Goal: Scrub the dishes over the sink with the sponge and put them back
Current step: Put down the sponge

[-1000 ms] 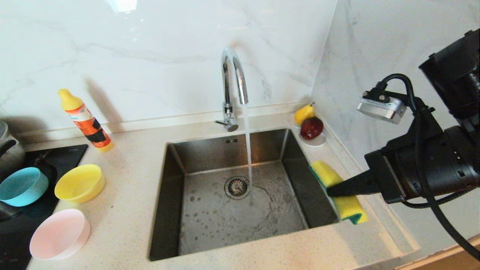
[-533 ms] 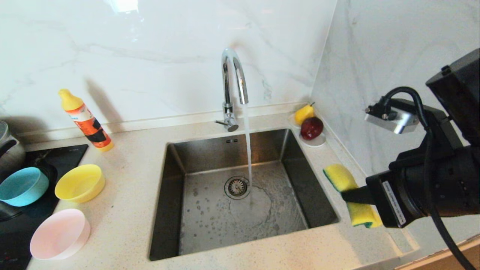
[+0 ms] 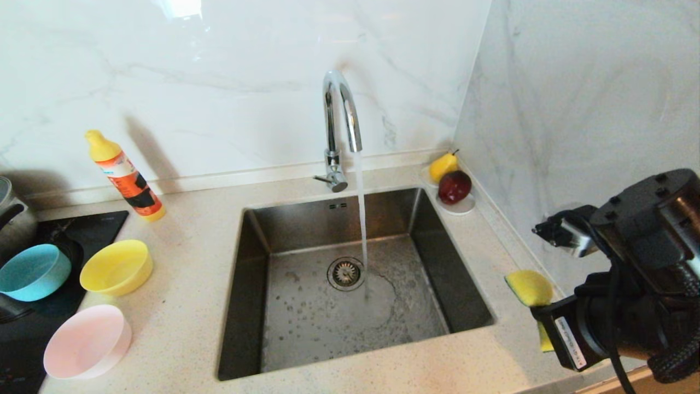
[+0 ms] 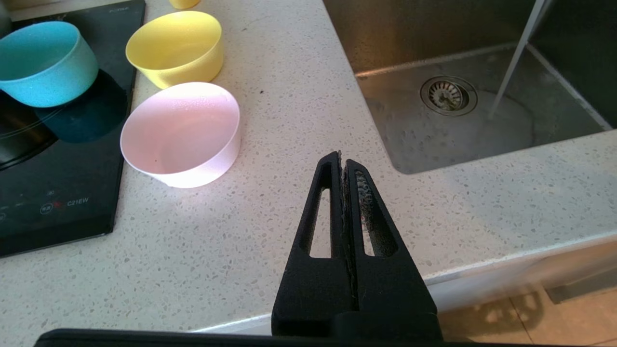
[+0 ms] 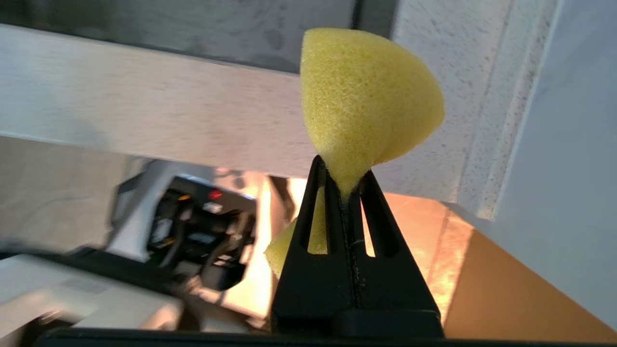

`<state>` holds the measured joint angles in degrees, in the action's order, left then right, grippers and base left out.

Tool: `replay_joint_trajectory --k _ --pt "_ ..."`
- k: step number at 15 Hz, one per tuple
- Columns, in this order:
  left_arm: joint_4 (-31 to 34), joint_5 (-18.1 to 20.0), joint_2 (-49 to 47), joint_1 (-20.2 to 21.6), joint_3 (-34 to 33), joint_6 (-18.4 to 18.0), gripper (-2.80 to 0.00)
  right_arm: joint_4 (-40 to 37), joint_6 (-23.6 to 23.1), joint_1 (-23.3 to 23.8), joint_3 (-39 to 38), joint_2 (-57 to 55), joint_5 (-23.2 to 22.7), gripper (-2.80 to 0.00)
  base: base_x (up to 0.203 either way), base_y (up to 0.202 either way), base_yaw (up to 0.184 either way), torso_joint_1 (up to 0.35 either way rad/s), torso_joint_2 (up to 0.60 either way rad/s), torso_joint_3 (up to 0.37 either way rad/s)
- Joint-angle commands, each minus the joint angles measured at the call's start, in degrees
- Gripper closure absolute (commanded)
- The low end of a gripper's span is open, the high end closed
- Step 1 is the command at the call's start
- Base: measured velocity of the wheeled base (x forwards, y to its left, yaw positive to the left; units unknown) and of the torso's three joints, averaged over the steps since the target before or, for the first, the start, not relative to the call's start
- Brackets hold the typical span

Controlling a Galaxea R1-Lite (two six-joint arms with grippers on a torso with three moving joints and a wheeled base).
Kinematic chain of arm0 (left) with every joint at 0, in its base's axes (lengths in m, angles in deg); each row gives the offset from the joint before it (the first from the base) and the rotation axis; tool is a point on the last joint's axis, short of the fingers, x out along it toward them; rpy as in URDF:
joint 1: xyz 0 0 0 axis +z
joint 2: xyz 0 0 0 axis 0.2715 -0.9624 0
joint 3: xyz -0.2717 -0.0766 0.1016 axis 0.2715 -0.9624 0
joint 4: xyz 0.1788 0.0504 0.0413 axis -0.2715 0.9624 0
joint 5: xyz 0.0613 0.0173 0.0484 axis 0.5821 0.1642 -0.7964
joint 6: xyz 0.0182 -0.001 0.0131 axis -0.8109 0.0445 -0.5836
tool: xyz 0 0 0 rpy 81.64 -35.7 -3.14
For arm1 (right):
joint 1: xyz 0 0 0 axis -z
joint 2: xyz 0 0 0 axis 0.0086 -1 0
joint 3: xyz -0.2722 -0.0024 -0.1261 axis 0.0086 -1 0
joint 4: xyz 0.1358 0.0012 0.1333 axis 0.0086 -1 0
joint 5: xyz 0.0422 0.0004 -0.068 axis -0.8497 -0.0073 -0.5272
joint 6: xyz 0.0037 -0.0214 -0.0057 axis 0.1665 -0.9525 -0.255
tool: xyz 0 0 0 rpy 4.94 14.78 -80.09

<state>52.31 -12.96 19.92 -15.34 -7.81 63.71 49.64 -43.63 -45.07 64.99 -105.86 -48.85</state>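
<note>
Head view: right gripper (image 3: pixel 538 317) fingers pinch the sponge (image 3: pixel 529 287) beside the sink (image 3: pixel 470 312); left gripper (image 4: pixel 343 161) fingers closed, empty.

A shiny tap (image 3: pixel 340 126) is fixed at the back edge of the worktop (image 3: pixel 186 306), and water (image 3: pixel 361 219) is seen running from it. An orange bottle (image 3: pixel 124 176) with a yellow cap is stood near the back wall. A pear (image 3: pixel 443 165) and a red apple (image 3: pixel 454 186) are kept on a small white saucer (image 3: pixel 462 207) in the back right corner. A black cooktop (image 3: pixel 33 328) is set into the left edge.
</note>
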Motion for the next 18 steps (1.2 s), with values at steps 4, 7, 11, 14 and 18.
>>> replay_joint_trajectory --k 4,7,11,14,18 --pt "0.0 0.0 -0.2 0.0 0.0 0.0 0.0 5.2 -0.3 4.0 -6.7 -2.0 1.4 0.0 0.0 0.0 0.0 0.0 0.0 0.0" --pt "0.0 0.0 -0.1 0.0 0.0 0.0 0.0 8.7 -0.1 4.0 -11.0 -4.0 4.7 0.0 0.0 0.0 0.0 0.0 0.0 0.0" --pt "0.0 0.0 -0.1 0.0 0.0 0.0 0.0 16.2 0.1 4.0 -15.4 -7.4 5.5 0.0 0.0 0.0 0.0 0.0 0.0 0.0" --pt "0.0 0.0 -0.2 0.0 0.0 0.0 0.0 18.6 0.6 5.3 -16.7 -9.8 5.6 0.0 0.0 0.0 0.0 0.0 0.0 0.0" --pt "0.0 0.0 -0.2 0.0 0.0 0.0 0.0 24.1 -0.2 10.0 -19.0 -12.9 5.3 0.0 0.0 0.0 0.0 0.0 0.0 0.0"
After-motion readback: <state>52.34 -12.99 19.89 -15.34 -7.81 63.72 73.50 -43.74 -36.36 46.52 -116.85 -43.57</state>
